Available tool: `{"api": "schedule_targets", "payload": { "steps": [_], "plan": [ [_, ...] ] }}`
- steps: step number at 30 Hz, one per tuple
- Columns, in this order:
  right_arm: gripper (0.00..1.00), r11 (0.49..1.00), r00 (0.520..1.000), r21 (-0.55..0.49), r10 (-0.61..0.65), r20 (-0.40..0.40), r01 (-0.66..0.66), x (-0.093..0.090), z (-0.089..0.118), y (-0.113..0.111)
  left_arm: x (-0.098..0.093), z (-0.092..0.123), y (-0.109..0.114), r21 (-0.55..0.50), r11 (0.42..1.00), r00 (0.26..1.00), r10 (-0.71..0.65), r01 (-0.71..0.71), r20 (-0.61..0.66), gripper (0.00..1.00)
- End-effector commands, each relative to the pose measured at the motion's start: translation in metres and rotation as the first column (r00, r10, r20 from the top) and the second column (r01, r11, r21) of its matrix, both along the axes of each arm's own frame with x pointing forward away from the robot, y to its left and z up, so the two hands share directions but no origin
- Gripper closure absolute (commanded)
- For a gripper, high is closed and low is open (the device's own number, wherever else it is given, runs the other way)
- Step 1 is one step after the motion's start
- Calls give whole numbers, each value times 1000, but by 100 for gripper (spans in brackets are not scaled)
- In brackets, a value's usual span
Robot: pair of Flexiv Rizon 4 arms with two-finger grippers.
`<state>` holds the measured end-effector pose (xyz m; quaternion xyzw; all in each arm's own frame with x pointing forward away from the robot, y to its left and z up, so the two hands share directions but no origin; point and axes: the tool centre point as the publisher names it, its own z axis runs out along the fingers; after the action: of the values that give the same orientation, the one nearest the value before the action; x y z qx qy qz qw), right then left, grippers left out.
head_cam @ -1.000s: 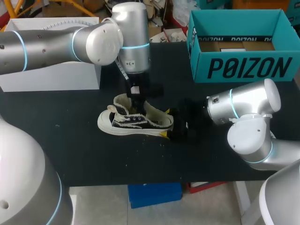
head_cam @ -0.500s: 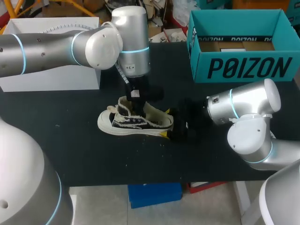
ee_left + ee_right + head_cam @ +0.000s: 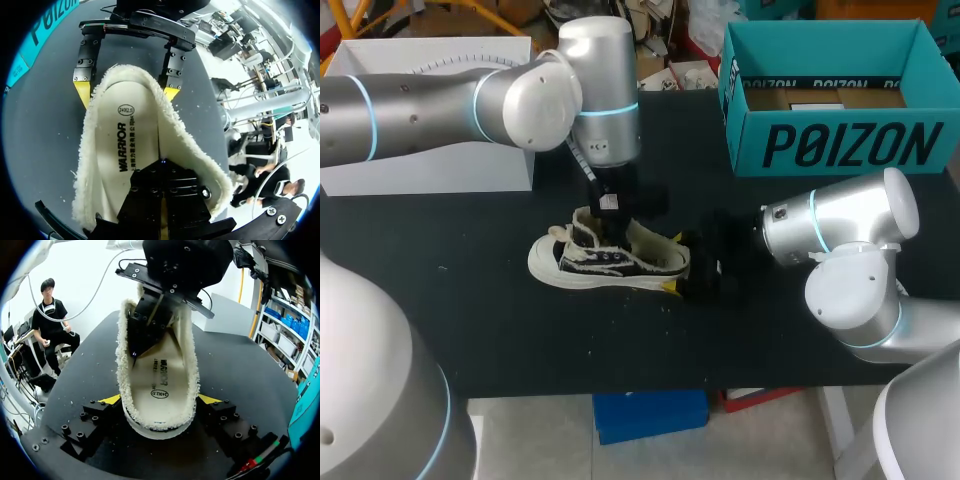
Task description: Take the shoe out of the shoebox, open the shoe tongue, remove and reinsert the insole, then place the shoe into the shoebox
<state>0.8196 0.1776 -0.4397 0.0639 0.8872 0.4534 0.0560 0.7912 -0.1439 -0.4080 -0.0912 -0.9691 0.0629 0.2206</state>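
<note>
Near the middle of the tabletop (image 3: 470,320), gripping the shoe (image 3: 610,262) at its heel with the right hand (image 3: 159,400), one yellow tip (image 3: 111,399) pressed against each side. Reaching down into the shoe's opening from above with the left hand (image 3: 162,200), clenched, black fingers (image 3: 142,197) together; cannot tell whether anything is pinched between them.

Against a second ago: left wrist shifted slightly toward the near edge. Same spot for the shoe, same pose for the right arm. Next to nothing changed over the last half second.

From above, only the outside on show: white toe cap, black side, cream lining. From the left wrist, straight down inside: pale insole (image 3: 135,145) lying on the bottom, ringed by fleece, with the right hand's two yellow tips flanking the far end. From the right wrist, the same interior seen from the heel end, with the left hand's fingers down against the lining.

Resting on its sole, long axis along the tabletop's near edge, toe toward the left edge, heel toward the right. Well apart from the teal shoebox (image 3: 840,140) at the far right corner.
</note>
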Motion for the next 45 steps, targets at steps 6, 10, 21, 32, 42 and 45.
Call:
{"api": "schedule_targets", "payload": {
  "steps": [6,10,21,32,42,45],
  "plan": [
    [100,1000,1000,-2,-3,0,3,0,-3,1,-2,-3,-1,-5,1000,1000,1,-1,0,76],
    [100,1000,1000,-2,-3,0,3,0,-3,1,-3,-1,0,-9,1000,1000,2,-2,9,62],
    [100,1000,1000,-2,-3,0,3,0,-3,1,-4,-3,0,37,999,990,5,-10,142,64],
    [100,1000,1000,-2,-3,0,3,0,-3,1,-6,-8,3,17,998,932,44,-54,360,64],
    [100,1000,1000,-2,-3,0,3,0,-3,1,2,-22,16,21,994,819,79,-111,568,69],
    [100,1000,1000,-2,-3,0,3,0,-3,1,5,-27,20,22,992,778,80,-120,623,69]
  ]
}}
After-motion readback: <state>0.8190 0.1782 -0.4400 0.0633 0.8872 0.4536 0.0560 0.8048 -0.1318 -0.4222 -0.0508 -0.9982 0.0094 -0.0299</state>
